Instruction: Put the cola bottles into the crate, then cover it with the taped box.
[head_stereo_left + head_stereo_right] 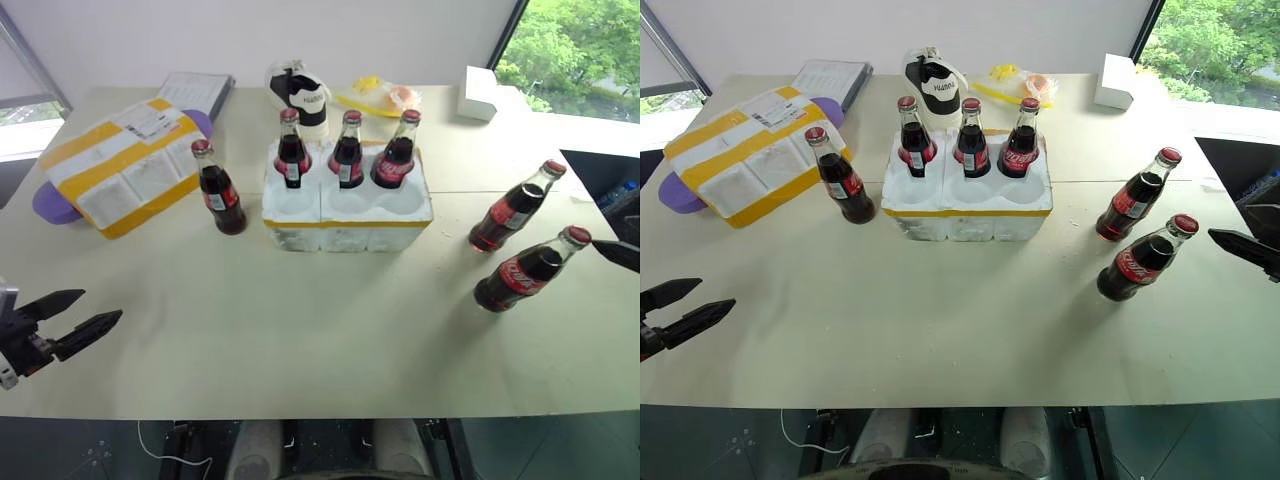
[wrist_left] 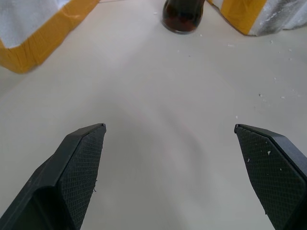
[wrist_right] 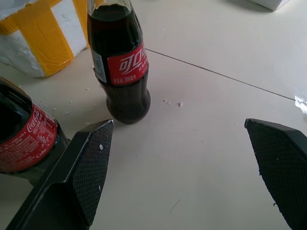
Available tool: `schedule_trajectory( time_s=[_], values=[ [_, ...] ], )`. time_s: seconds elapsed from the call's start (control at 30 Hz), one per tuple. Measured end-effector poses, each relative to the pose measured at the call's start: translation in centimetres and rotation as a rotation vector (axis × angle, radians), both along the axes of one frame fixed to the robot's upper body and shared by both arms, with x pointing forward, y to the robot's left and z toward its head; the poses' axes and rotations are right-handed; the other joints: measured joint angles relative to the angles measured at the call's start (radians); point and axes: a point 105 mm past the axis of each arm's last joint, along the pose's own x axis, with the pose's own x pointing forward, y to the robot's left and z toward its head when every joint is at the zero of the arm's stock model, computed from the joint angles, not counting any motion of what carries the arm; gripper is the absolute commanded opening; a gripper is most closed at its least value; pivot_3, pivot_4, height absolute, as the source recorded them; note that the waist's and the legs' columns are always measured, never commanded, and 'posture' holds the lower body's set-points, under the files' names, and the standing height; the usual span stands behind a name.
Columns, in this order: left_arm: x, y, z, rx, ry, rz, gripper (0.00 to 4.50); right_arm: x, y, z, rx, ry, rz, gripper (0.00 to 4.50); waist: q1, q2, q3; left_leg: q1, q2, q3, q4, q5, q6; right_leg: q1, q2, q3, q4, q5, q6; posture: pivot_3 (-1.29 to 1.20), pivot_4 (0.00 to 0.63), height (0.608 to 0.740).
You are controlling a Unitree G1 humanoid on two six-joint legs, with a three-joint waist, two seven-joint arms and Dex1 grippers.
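Six small glass cola bottles with red labels and red caps are seen on the pale counter point(image 1: 300, 340). Three of them point(image 1: 346, 150) are seated upright in the back row of the white styrofoam crate point(image 1: 345, 215) with the yellow tape band, at upper centre of the frame; its front wells are left unfilled. A fourth bottle point(image 1: 218, 188) is stood just left of the crate. Two more point(image 1: 515, 206) point(image 1: 528, 268) are placed at centre right, well apart from it. The white styrofoam taped box point(image 1: 125, 162) with yellow stripes and a shipping label is laid at upper left. The left pincer point(image 1: 85, 312) is held spread wide at lower left, nothing pinched. The right pincer point(image 3: 180, 158) is likewise spread, empty, near the two right-hand bottles.
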Motion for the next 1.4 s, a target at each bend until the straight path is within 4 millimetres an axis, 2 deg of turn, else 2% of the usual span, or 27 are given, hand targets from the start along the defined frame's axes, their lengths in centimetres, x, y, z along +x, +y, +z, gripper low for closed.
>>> schedule_trajectory(
  time_s=[0.43,0.67,0.73,0.83,0.9,0.93,1.0,1.23,1.3,1.4],
  values=[
    [0.8,0.4,0.7,-0.004,-0.028,0.016,4.49,-0.3,0.0,-0.6,0.049,0.039,0.002,4.5,0.0,0.001,0.0,0.0,0.0,0.0,0.0,0.0,0.0,0.0,0.0,0.0,0.0,0.0,0.0,0.0,0.15,0.74],
    [2.1,-0.6,2.5,-0.018,-0.091,-0.04,4.49,-0.4,0.2,-0.2,0.038,0.03,0.022,4.5,0.001,0.001,0.0,0.0,0.0,0.001,0.0,0.001,-0.001,0.0,0.0,0.0,0.001,0.001,0.001,0.0,0.15,0.74],
    [2.7,-1.7,2.9,-0.018,-0.092,-0.092,4.49,-0.7,0.2,0.7,0.024,0.04,0.048,4.5,0.002,0.003,0.0,0.0,-0.001,0.001,0.0,0.001,-0.001,0.0,0.0,0.0,0.001,0.001,0.002,0.0,0.15,0.74],
    [3.8,-2.9,3.4,-0.016,-0.106,-0.152,4.49,-1.0,0.5,3.8,0.002,0.019,0.089,4.5,0.0,0.008,-0.001,0.0,-0.001,0.001,0.0,0.001,-0.001,0.0,0.0,0.0,0.001,0.002,0.003,0.0,0.15,0.74],
    [4.9,-3.8,3.7,-0.02,-0.119,-0.192,4.49,-1.1,1.5,6.5,0.007,-0.015,0.138,4.5,-0.001,0.01,-0.002,0.0,-0.001,0.001,0.0,0.001,-0.001,0.0,0.0,0.0,0.002,0.002,0.003,0.0,0.15,0.74],
    [5.5,-4.2,3.8,-0.026,-0.124,-0.21,4.49,-1.2,2.5,8.0,0.017,-0.033,0.18,4.5,0.0,0.01,-0.002,0.001,-0.001,0.001,0.0,0.001,-0.001,0.0,0.001,0.0,0.002,0.002,0.003,0.0,0.15,0.74],
    [6.8,-4.6,3.7,-0.032,-0.125,-0.224,4.49,-1.4,4.5,9.8,0.035,-0.054,0.267,4.5,-0.001,0.01,-0.002,0.001,-0.001,0.001,0.0,0.001,-0.001,0.0,0.001,0.0,0.002,0.002,0.004,0.0,0.15,0.74],
    [12.3,-6.8,2.4,-0.037,-0.154,-0.242,4.49,-2.7,12.4,13.7,0.047,-0.094,0.546,4.5,0.008,0.009,-0.002,0.001,-0.002,0.0,0.0,0.002,-0.002,0.0,0.0,0.0,0.004,0.003,0.004,0.0,0.15,0.74],
    [13.5,-7.3,2.1,-0.029,-0.16,-0.239,4.49,-3.2,13.9,14.2,0.04,-0.107,0.589,4.5,0.008,0.005,-0.002,0.0,-0.003,0.0,0.0,0.002,-0.003,0.0,0.0,0.0,0.004,0.003,0.004,0.0,0.15,0.74],
    [14.7,-8.0,1.9,-0.031,-0.159,-0.248,4.49,-3.3,14.9,14.0,0.047,-0.106,0.608,4.5,0.007,0.003,-0.002,0.0,-0.003,0.001,0.001,0.002,-0.003,0.0,-0.001,0.0,0.004,0.003,0.004,0.0,0.15,0.74]
  ],
)
